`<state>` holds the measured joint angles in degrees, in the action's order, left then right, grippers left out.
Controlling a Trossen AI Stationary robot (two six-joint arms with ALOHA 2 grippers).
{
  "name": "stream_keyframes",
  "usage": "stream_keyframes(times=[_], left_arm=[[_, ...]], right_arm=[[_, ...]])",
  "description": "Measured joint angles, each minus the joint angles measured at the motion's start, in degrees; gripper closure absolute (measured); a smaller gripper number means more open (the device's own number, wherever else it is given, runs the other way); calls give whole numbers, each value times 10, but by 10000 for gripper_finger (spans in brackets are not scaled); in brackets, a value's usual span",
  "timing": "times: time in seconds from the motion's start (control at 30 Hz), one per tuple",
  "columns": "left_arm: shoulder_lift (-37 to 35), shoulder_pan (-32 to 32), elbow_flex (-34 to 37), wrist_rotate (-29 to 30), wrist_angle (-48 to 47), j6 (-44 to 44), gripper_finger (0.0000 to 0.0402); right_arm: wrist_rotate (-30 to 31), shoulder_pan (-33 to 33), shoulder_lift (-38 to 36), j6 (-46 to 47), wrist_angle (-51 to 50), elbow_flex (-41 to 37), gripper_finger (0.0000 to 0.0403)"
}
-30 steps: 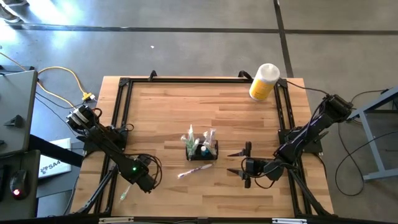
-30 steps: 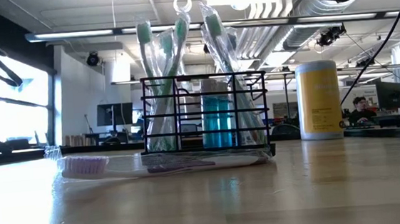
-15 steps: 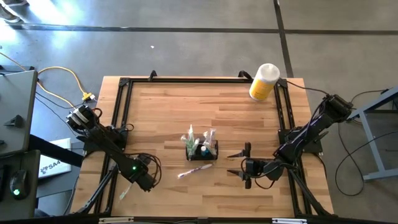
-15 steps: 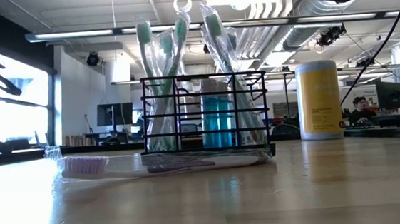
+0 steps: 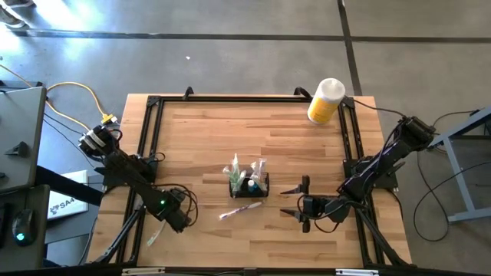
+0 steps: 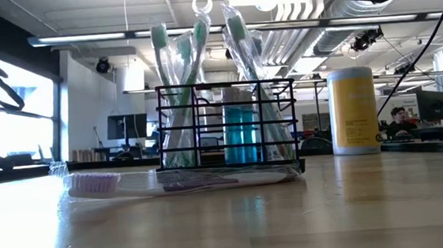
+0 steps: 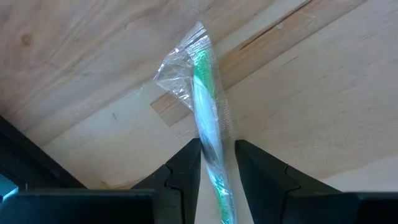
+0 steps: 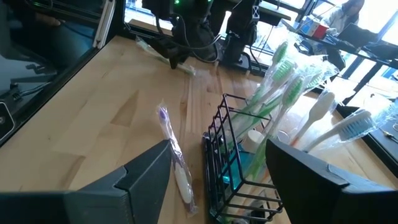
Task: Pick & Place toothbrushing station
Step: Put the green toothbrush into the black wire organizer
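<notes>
The toothbrushing station (image 5: 249, 185), a black wire box holding wrapped toothbrushes and a blue tube, stands mid-table (image 6: 226, 127). A purple wrapped toothbrush (image 5: 239, 208) lies flat just in front of it (image 6: 155, 183). My left gripper (image 5: 170, 220) is near the table's near-left corner, pointing down, part open around a green wrapped toothbrush (image 7: 208, 118). My right gripper (image 5: 295, 201) waits open to the right of the station, which shows between its fingers farther off (image 8: 233, 168). My left gripper has the green toothbrush's shaft (image 7: 214, 158) between its two fingers, not yet pinching it. The fingers come from above and lie across the shaft. The crimped wrapper end (image 7: 193, 53) sticks out past them, on the wood.
A yellow bottle with a white cap (image 5: 325, 101) stands at the far right corner. A black metal frame (image 5: 151, 130) runs around the tabletop edges. Bare wood lies between the station and the far edge.
My left gripper has sunk toward the table with the green toothbrush now between its part-open fingers. The right arm has kept still.
</notes>
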<state>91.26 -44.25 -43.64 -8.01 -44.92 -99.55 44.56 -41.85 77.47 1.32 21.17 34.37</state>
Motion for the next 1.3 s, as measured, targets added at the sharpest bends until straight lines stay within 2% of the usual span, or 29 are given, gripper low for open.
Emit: stream_keyframes(times=[0.27,0.53,0.7,0.87,0.93,1.03,1.13,1.2,1.3], left_arm=[[1,-1,0,20,-5,-6,300],[2,-1,0,46,-8,-42,387],[2,-1,0,56,-2,-45,379],[4,-1,-21,64,-18,-54,389],[6,-1,-45,73,-54,-29,389],[9,-5,-89,149,-172,-22,391],[6,-12,-154,209,-210,-12,391],[6,-12,-199,229,-280,-10,391],[6,-19,-272,286,-302,10,391]], right_arm=[[0,0,0,5,0,0,149],[0,0,0,5,-3,0,149],[0,0,0,5,-9,0,149],[0,0,0,5,-8,0,149],[0,0,0,5,-8,0,149],[0,0,0,5,-4,0,149],[0,0,0,6,-1,0,149],[0,0,0,6,1,0,149],[0,0,0,6,1,0,149]])
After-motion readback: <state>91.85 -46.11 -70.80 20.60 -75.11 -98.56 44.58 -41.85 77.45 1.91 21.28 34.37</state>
